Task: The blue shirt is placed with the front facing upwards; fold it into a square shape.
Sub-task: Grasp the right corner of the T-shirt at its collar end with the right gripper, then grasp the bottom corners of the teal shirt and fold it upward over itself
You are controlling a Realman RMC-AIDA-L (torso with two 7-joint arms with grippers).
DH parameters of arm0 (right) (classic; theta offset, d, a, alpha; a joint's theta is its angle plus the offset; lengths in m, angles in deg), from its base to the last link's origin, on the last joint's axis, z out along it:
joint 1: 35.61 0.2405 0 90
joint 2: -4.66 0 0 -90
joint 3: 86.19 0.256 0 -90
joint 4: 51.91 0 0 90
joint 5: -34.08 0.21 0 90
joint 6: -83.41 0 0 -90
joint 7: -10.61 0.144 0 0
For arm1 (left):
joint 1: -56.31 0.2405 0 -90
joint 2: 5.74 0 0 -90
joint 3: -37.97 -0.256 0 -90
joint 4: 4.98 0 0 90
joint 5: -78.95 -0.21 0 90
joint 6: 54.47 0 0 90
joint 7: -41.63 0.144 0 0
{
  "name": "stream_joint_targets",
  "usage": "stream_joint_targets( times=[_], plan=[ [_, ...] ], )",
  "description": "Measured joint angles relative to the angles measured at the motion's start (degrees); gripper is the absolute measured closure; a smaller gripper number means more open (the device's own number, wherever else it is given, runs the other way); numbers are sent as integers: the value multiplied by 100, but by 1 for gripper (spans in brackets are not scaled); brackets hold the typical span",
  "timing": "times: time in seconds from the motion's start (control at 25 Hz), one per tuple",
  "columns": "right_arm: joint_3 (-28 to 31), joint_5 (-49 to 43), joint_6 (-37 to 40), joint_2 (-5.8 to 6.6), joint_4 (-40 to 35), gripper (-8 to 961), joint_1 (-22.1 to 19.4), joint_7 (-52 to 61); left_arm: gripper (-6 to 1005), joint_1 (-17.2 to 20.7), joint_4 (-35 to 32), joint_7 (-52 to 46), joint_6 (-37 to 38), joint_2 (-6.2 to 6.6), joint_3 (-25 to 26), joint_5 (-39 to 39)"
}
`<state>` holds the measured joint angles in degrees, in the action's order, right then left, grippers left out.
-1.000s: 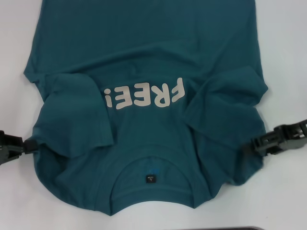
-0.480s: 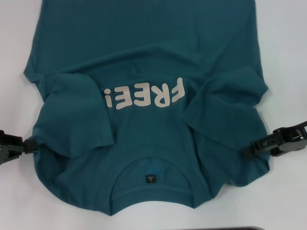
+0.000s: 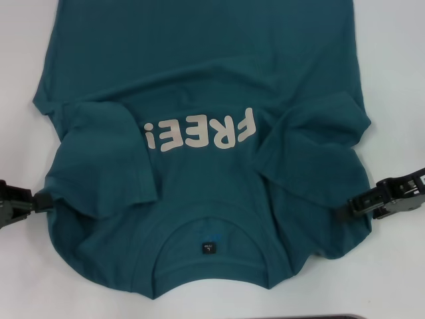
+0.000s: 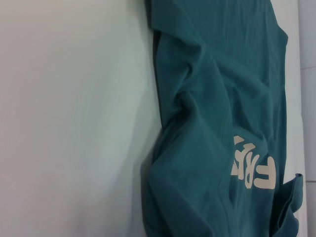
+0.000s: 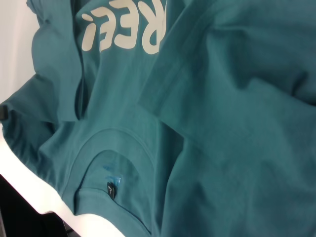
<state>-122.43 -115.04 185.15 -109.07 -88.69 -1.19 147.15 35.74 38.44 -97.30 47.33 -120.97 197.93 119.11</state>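
Both grippers at the shirt's shoulder edges, sleeves folded in.

The left gripper (image 3: 41,201) sits at the shirt's (image 3: 206,80) edge by the folded-in sleeve; its fingers are clamped. Between the two grippers the shirt lies face up on the white worktop (image 3: 398,66), collar (image 3: 210,251) nearest the robot, "FREE!" (image 3: 199,133) beyond it. The right gripper (image 3: 352,206) meets the opposite edge, grip unclear. Likely next: lift both shoulders evenly and carry them toward the hem, keeping sleeves tucked.

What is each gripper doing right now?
Left gripper: shut on the blue shirt, at its shoulder edge.
Right gripper: at the blue shirt's opposite shoulder edge, grip unclear.
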Motion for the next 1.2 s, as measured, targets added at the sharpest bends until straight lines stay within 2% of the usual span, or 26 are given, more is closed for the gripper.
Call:
stream_joint_targets(
  times=[0.04, 0.28, 0.72, 0.92, 1.12, 1.2],
  plan=[
    [3, 3, 21, 2, -37, 197, -13, 12, 999, -1, 0, -4, 2, 0, 0, 0],
    [-52, -53, 34, -17, -111, 444, -32, 68, 999, -23, 0, -20, 5, 0, -21, 0],
    [-63, -66, 134, 68, -166, 660, -113, 102, 1000, -9, 0, -37, 11, 4, -1, -4],
    [-74, -273, 367, 163, -379, 896, -167, 102, 1000, 1, 1, -37, 129, 87, -96, -55],
    [-70, -725, 594, 268, -492, 927, -171, 107, 1000, 26, 65, -36, 357, 228, -388, -414],
    [-69, -760, 614, 281, -494, 926, -169, 109, 1000, 28, 108, -38, 397, 245, -412, -585]
  ],
)
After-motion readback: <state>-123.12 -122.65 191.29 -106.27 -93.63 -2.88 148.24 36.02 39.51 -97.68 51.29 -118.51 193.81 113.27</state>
